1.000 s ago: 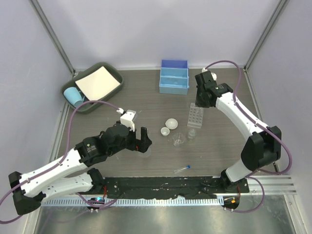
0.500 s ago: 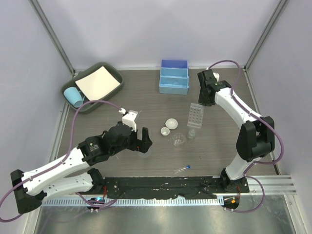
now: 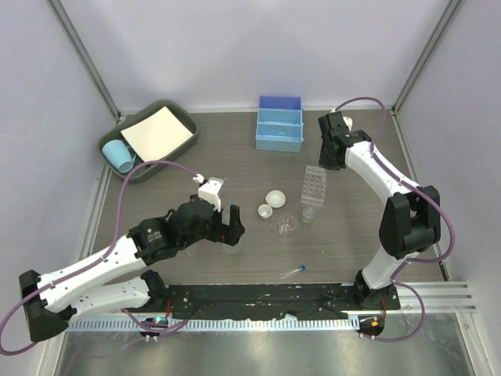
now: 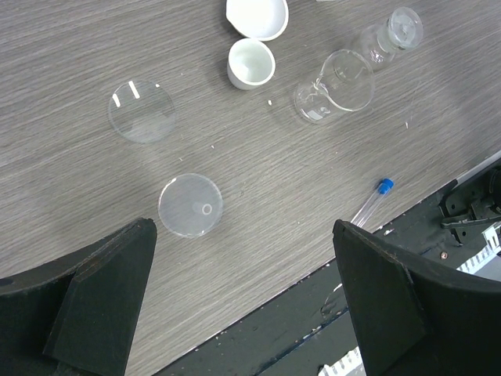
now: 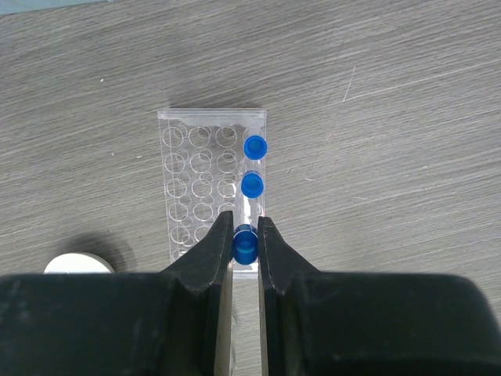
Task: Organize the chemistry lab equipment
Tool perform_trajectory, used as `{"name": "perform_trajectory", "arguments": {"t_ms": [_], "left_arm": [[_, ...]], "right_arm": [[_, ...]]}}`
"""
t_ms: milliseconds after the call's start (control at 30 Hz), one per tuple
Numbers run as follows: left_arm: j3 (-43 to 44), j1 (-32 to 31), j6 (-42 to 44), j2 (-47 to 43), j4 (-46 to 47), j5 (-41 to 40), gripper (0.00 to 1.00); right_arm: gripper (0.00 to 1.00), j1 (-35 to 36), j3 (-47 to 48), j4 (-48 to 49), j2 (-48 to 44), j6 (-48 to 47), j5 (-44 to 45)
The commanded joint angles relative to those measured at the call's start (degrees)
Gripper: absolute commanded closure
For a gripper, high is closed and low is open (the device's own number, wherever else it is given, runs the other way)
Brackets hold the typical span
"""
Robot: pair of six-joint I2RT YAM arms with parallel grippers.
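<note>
Chiefly the last second's change lies at the right, and it is small. At left, the left gripper point(image 3: 232, 225) hangs wide open and empty over the surface point(image 3: 235, 160), barely shifted from a second ago. Its wrist view shows two clear discs point(image 4: 190, 205) lying flat below it, one roughly between the jaws and the other at 11 o'clock of it. At centre nothing has moved: the round whitish dishes point(image 3: 275, 197) sit side by side, and the beaker point(image 3: 284, 225) and flask point(image 3: 307, 215) stand just beside them at 4 to 5 o'clock. One loose tube point(image 3: 293, 271) lies on its side at 6 o'clock of the beaker. At right, the tube rack point(image 3: 313, 186) keeps its place at 3 o'clock of the dishes, while the right arm's elbow has swung in toward 11 o'clock. The right gripper point(image 5: 245, 227) is closed to a narrow gap on the cap of a third tube point(image 5: 245, 244), in line with the rack's right-hand column. Two seated tubes point(image 5: 254, 146) already stand in that column at 12 o'clock of it. Whether the third tube is fully down in its hole cannot be told. By judgement, racking of this tube is nearly complete; the loose tube, discs, dishes, beaker and flask remain to be organized.
</note>
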Motion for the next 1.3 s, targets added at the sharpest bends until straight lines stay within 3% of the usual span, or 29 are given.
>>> {"name": "perform_trajectory", "arguments": {"t_ms": [0, 1067, 1167, 1267], "left_arm": [[0.3, 0.1, 1.0, 0.0, 1.9, -1.0, 0.00], [0.6, 0.1, 1.2, 1.7, 2.3, -1.0, 0.00], [1.0, 0.1, 1.2, 2.3, 2.2, -0.9, 0.00], [1.4, 0.1, 1.2, 3.5, 2.2, -0.9, 0.00]], "right_arm": [[0.99, -0.3, -0.8, 2.2, 0.3, -0.4, -0.1], [0.99, -1.0, -4.2, 4.4, 3.9, 0.5, -1.7], [0.91, -0.9, -3.8, 4.2, 3.9, 0.6, -1.9], [0.75, -0.9, -3.5, 3.8, 3.6, 0.6, -1.6]]}}
